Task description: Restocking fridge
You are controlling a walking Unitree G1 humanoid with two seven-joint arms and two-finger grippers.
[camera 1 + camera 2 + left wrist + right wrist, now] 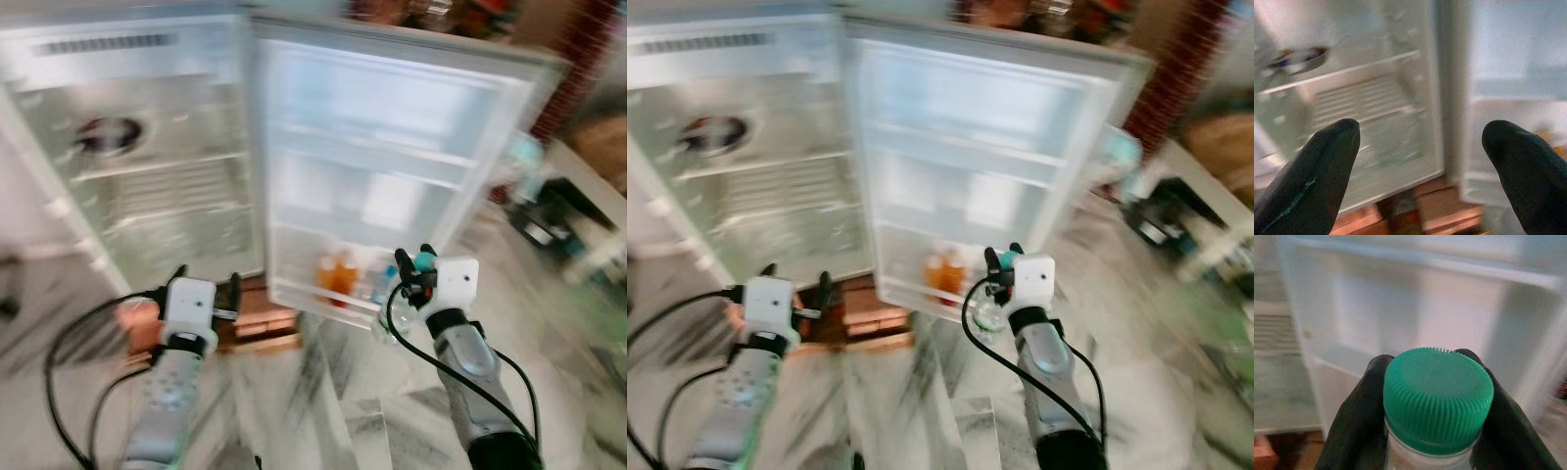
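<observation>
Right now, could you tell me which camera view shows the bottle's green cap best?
The right wrist view: the green cap is close and sharp, the right gripper clamped below it. Both eye views show it small and blurred before the fridge door.

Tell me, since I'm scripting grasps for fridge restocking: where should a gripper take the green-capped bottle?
At the neck under the green cap, fingers closing from opposite sides, as the right gripper does now. The ribbed cap overhangs the neck, which probably helps stop slipping.

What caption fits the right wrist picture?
Right gripper holds a green-capped bottle before the open fridge door.
</observation>
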